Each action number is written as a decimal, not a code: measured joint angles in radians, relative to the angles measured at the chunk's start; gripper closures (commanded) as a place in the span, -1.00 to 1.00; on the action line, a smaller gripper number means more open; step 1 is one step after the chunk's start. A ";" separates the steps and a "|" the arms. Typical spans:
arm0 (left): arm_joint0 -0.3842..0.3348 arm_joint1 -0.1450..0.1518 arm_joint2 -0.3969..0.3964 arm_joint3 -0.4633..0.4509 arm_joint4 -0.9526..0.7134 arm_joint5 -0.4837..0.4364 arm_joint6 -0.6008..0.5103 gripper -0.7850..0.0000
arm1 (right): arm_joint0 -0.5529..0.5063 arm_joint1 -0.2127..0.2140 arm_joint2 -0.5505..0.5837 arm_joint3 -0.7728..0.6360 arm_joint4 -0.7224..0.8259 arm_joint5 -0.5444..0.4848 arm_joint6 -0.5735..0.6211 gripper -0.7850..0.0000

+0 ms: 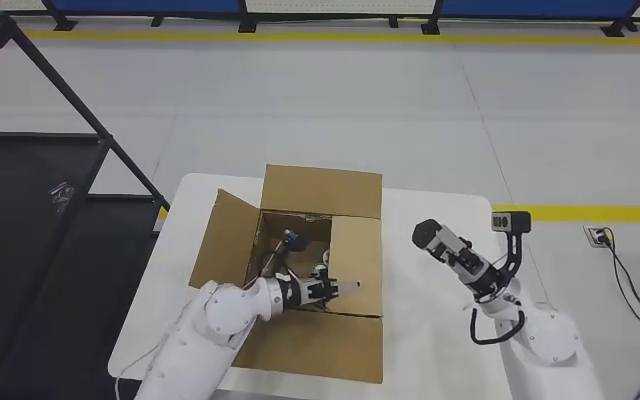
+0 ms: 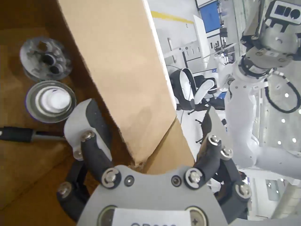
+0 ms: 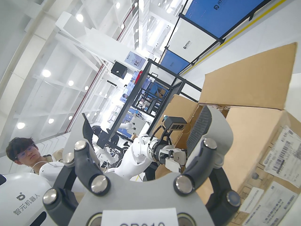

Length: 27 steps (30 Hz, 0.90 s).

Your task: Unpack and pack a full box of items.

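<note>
Table [image 1: 405,330], white, under open cardboard box [image 1: 322,190]; grey floor [image 1: 300,90], yellow line [image 1: 300,36]; left hand [image 2: 150,112] and right hand [image 3: 145,118] both wide.

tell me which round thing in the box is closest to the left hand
The white-centred one: it sits right beside the left hand, while the clear one with dark holes lies farther off.

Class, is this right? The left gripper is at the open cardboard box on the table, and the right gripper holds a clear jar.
No. The right gripper holds nothing: the right wrist view shows it open and empty. The left gripper is at the open cardboard box on the table.
</note>
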 measured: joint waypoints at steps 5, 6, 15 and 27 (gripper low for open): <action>-0.057 -0.020 0.053 0.079 -0.044 -0.017 -0.004 -1.00 | -0.040 0.009 0.041 0.002 0.038 -0.024 0.006 -1.00; -0.066 -0.022 0.060 0.089 -0.048 -0.024 -0.003 -1.00 | -0.049 0.012 0.048 -0.001 0.044 -0.028 0.007 -1.00; -0.055 -0.018 0.040 -0.019 -0.025 -0.051 0.033 -1.00 | -0.075 0.022 0.061 -0.015 0.067 -0.044 -0.011 -1.00; -0.155 -0.070 0.170 -0.029 -0.032 -0.021 0.149 -1.00 | -0.175 0.036 0.181 -0.021 0.200 -0.154 -0.071 -1.00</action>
